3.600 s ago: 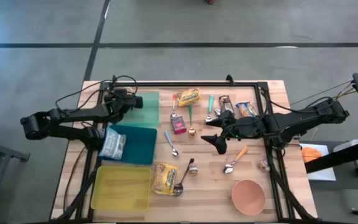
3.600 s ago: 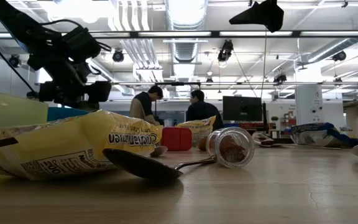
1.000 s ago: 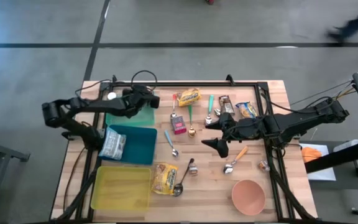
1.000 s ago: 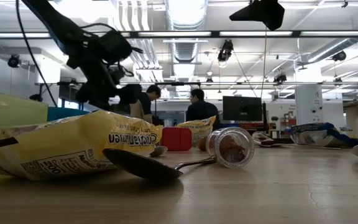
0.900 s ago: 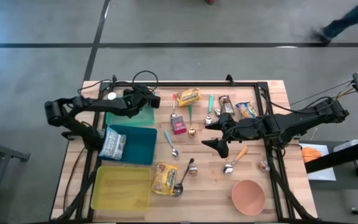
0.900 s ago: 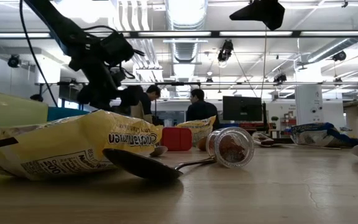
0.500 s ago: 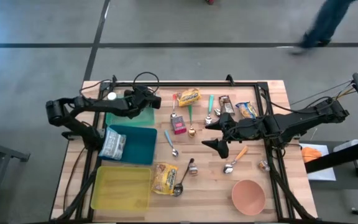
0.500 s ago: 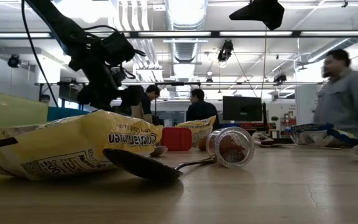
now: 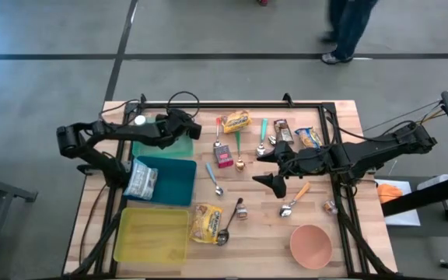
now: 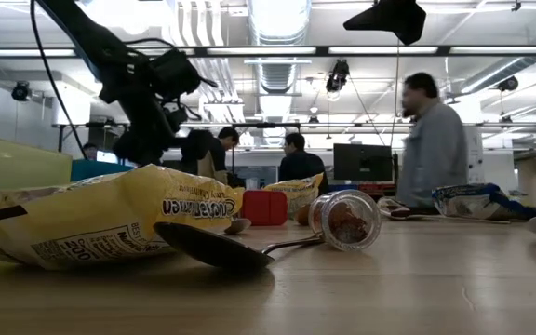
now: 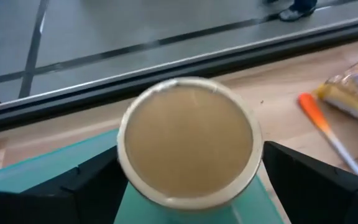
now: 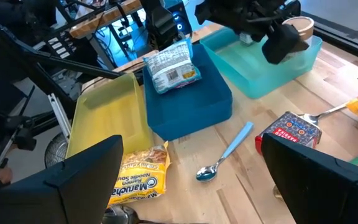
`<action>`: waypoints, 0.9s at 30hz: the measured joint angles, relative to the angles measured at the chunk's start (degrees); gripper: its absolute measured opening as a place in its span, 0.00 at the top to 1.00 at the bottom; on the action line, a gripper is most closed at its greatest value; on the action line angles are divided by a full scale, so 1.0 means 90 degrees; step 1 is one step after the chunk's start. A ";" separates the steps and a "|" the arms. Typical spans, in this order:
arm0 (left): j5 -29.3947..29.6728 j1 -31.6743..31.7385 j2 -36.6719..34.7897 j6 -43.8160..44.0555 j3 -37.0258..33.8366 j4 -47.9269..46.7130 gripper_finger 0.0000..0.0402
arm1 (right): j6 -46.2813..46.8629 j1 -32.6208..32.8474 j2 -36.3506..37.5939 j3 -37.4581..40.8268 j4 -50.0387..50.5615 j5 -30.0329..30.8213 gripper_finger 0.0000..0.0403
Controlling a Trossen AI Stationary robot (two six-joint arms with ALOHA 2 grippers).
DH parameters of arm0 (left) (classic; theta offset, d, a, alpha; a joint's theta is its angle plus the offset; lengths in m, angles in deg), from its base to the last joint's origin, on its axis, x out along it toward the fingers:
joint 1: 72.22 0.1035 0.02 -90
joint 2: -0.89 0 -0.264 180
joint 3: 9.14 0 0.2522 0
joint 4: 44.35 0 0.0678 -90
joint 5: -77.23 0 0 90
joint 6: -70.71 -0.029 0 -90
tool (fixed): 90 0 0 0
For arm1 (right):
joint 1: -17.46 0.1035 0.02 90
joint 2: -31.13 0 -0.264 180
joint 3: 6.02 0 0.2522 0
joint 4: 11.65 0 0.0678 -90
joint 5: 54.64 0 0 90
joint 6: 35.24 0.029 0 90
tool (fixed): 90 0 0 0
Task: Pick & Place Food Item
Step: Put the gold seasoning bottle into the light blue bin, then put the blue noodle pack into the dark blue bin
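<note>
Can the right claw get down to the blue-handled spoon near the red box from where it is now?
Probably yes. The right claw hangs open over bare wood, and the blue-handled spoon lies alone between the dark blue bin and the red box, touching neither. Nothing appears to block the way.

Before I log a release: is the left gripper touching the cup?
Touching. In the left wrist view the cup sits between the left gripper's open fingers, with no gap either side.

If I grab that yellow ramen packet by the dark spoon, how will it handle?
The yellow ramen packet looks like crinkly film, so it would likely flex and feel light. Its glossy wrapper may slip. It lies against the dark spoon, so pushing it would probably drag the spoon along.
</note>
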 joint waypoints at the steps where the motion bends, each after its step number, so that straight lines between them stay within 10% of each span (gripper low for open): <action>1: 0.0000 0.0000 -0.0084 -0.0002 0.0000 -0.0004 0.08 | 0.0000 -0.0001 0.0000 0.0000 0.0000 0.0000 0.06; 8: -0.0093 0.0000 -0.0974 -0.0002 0.0002 -0.0196 0.08 | -0.0002 -0.0003 0.0000 0.0000 0.0010 0.0202 0.06; 15: -0.1920 -0.0005 -0.1761 0.0439 0.0110 -0.0363 0.08 | 0.0003 -0.0388 0.0017 -0.0176 0.0387 0.0356 0.06; 27: -0.4002 -0.0401 -0.1799 0.0628 0.1151 -0.1262 0.08 | 0.1274 -0.2262 -0.0179 -0.1790 0.4902 0.0738 0.06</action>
